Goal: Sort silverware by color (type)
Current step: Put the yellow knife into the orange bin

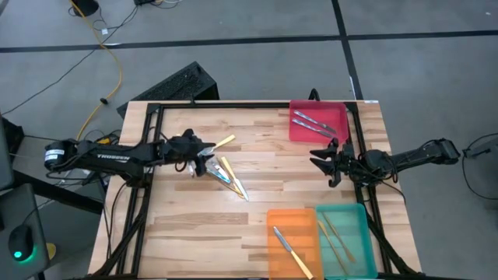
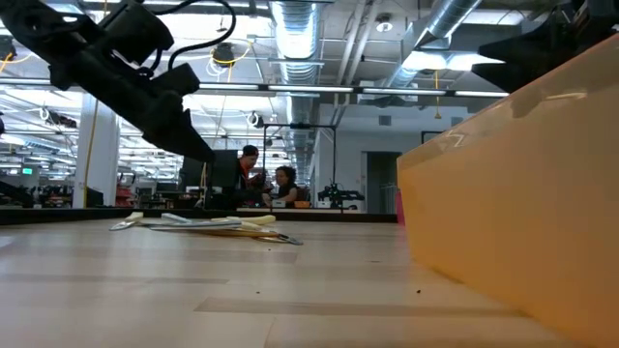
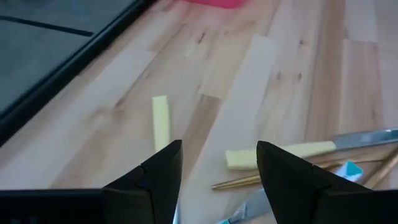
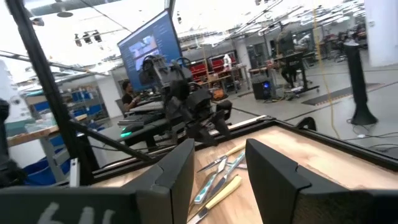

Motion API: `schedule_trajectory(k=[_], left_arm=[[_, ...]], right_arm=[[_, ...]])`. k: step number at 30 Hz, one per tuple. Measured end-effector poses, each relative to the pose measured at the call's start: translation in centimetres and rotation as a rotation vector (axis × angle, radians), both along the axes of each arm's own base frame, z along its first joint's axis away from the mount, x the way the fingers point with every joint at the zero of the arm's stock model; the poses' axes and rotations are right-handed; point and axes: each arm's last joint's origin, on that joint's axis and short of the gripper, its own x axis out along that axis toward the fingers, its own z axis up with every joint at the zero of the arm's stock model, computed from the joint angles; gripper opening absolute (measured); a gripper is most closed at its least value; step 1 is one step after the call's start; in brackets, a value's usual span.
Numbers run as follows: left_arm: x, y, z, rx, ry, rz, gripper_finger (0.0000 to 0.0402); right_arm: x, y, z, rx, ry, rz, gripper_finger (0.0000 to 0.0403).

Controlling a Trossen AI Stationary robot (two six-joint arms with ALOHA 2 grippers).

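Loose silverware (image 1: 228, 174) lies in a small pile on the table's middle, also seen in the low view (image 2: 208, 224): yellow-handled, light-blue-handled and gold-coloured pieces. One yellow-handled piece (image 1: 224, 142) lies apart, just beyond the pile. My left gripper (image 1: 204, 158) hovers open at the pile's left end, above the table (image 2: 198, 145). Its wrist view shows the open fingers (image 3: 217, 146) over a yellow handle (image 3: 160, 121), with another yellow-handled piece (image 3: 280, 154) and gold-coloured pieces (image 3: 249, 180) nearby. My right gripper (image 1: 317, 159) waits open near the table's right side, facing the pile (image 4: 217, 177).
A red tray (image 1: 299, 134) at the far right holds two all-silver utensils. At the near right edge, an orange tray (image 1: 274, 257) holds a yellow-handled knife, and a teal tray (image 1: 358, 233) holds gold-coloured pieces. A black frame (image 1: 148, 148) runs around the table. People sit in the room behind (image 2: 261, 179).
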Motion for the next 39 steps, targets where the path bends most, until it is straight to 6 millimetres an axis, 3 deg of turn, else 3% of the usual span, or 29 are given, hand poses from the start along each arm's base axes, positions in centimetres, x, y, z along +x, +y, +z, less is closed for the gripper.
schedule_trajectory(k=[17,28,39], left_arm=[[1.0,1.5,0.0,0.054,-0.073,0.061,0.0190],[3.2,2.6,-3.3,0.067,-0.026,0.090,0.0190],[3.6,4.2,-7.2,0.033,0.074,0.159,0.0190]], right_arm=[[0.0,0.0,0.0,0.003,0.001,-0.017,0.0168],[0.0,0.0,-0.2,0.000,0.023,-0.017,0.0168],[0.0,0.0,-0.3,0.001,0.028,-0.017,0.0168]])
